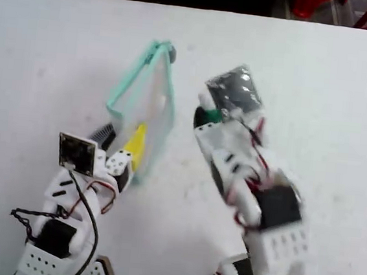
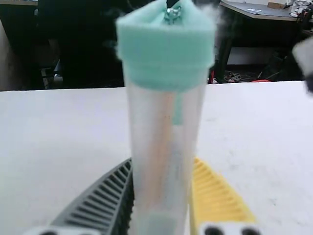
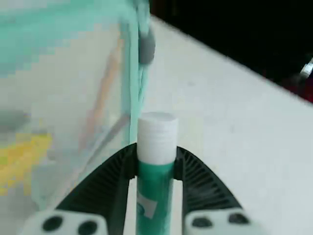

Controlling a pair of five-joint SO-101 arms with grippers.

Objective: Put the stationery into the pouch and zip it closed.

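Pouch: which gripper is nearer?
Left. The left gripper is clamped on one end of the pouch; the right gripper, holding a glue stick, sits beside it.

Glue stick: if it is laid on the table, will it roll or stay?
The glue stick looks round and smooth, so laid flat on the table it would probably roll. Stood on end it seems tall and narrow, so a nudge may tip it. Its smooth plastic could slip in the right hand.
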